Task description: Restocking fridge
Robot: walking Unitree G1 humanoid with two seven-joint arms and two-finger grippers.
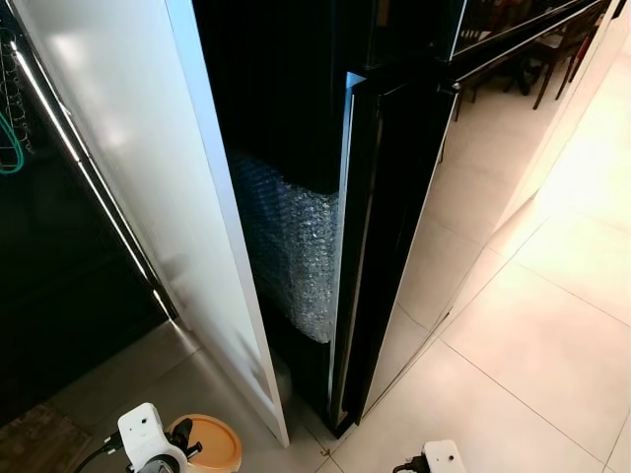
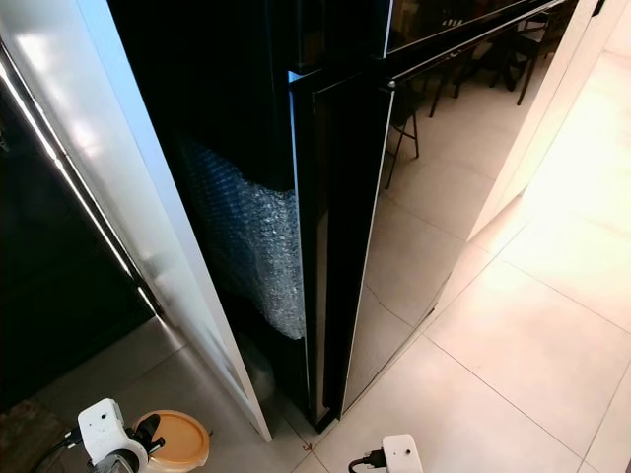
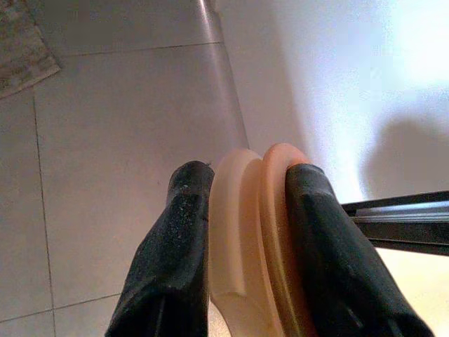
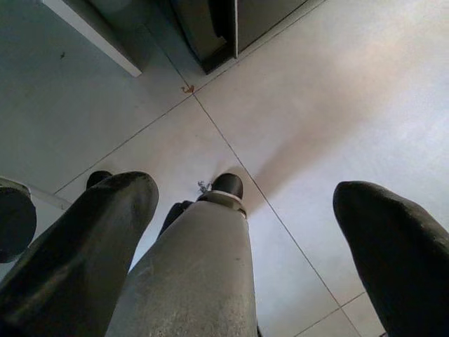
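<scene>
White and glossy, a tall panel is standing at our left, with a dark gap beyond it where a pale handle rail [image 1: 84, 168] is catching the light. Down low at our left side we are carrying a round orange lidded container [image 1: 209, 442]; our left gripper [image 3: 242, 210] is clamping it edgewise between its two black fingers [image 3: 172, 253], pads pressing on both faces of the cream and orange rim. Moving rightward, we are looking into the dark gap beside the fridge, where a sheet of bubble wrap [image 1: 291, 241] is hanging across the lower part. Just beside it the black glossy fridge door [image 1: 389, 227] is standing shut, reflecting chairs and floor. Further right the beige tiled floor [image 1: 532, 345] is spreading out. Our right gripper [image 4: 242, 210] is hanging over those tiles with its fingers [image 4: 91, 239] spread wide apart, holding nothing.
</scene>
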